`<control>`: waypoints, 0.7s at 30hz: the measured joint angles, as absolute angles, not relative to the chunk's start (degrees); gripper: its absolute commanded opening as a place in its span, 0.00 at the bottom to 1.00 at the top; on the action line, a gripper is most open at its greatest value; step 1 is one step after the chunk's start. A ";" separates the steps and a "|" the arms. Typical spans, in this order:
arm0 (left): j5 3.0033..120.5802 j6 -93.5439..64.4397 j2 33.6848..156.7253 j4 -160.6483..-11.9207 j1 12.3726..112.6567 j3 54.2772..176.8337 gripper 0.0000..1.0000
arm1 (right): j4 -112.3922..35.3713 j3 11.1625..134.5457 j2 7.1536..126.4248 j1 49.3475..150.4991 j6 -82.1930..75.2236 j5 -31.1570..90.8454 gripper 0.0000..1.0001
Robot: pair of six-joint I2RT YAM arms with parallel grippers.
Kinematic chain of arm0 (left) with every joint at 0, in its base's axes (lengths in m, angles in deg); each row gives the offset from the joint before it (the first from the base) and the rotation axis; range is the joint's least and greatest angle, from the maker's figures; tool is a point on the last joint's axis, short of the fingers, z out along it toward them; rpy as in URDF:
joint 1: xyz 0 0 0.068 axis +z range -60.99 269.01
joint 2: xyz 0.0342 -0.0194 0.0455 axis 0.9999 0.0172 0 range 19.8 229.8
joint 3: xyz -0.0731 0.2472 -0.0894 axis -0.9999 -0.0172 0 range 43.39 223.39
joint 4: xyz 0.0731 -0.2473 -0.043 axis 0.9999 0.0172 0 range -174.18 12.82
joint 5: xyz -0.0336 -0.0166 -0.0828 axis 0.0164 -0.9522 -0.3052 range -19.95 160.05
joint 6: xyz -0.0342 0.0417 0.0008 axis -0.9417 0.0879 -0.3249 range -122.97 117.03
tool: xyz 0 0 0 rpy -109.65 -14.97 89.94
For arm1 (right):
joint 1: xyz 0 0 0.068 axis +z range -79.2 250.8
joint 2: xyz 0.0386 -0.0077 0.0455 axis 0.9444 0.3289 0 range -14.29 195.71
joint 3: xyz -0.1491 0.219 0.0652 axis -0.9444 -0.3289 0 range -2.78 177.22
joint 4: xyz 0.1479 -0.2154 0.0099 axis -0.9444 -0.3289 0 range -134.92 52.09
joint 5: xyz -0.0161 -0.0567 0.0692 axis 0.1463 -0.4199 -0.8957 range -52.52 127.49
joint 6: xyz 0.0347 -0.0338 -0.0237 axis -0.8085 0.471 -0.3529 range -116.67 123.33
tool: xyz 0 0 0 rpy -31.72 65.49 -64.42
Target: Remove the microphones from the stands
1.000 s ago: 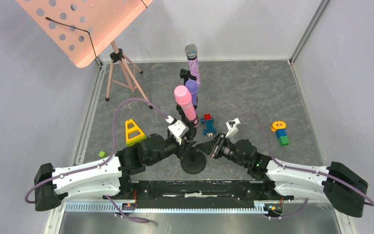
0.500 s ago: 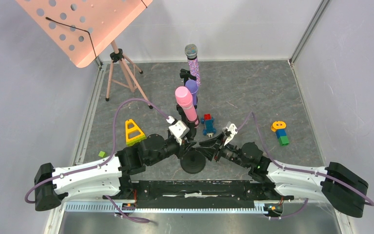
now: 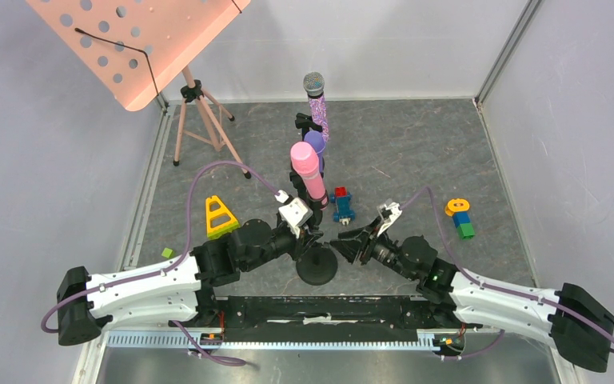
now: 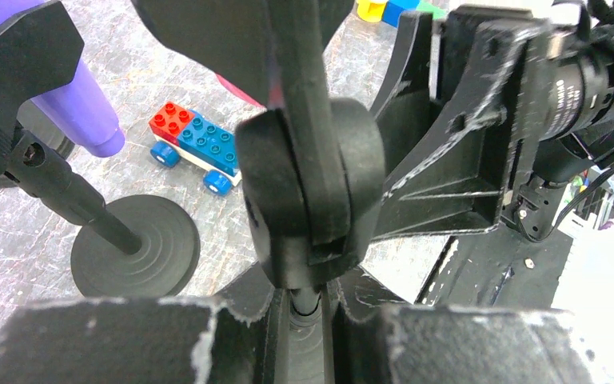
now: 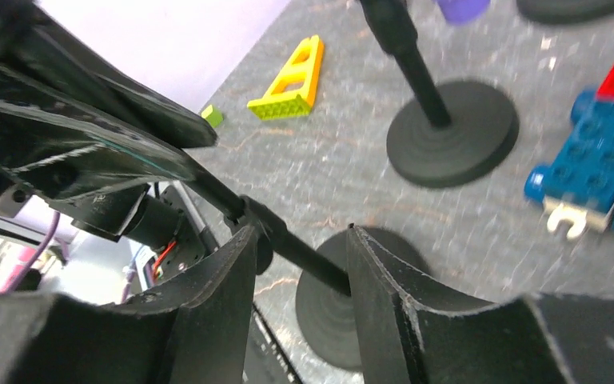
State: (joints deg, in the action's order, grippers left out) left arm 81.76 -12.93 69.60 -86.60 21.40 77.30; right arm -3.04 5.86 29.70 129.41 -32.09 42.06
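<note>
The left gripper (image 4: 306, 320) is clamped on the pole of the slim black round-based stand (image 3: 317, 268). The pink cylindrical microphone (image 3: 304, 168) sits clipped just above its jaws. The right gripper (image 5: 297, 268) is spread, the pole beyond its fingertips.
</note>
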 measured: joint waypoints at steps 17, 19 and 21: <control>81.47 -12.53 69.88 -86.38 21.42 77.60 0.02 | -9.51 7.24 31.29 129.17 -37.36 40.29 0.47; 81.45 -12.53 69.88 -86.38 21.42 77.60 0.02 | -8.09 7.13 29.63 129.19 -37.33 40.25 0.48; 81.43 -12.53 69.88 -86.38 21.40 77.60 0.02 | -6.28 7.02 28.41 129.19 -37.29 39.92 0.48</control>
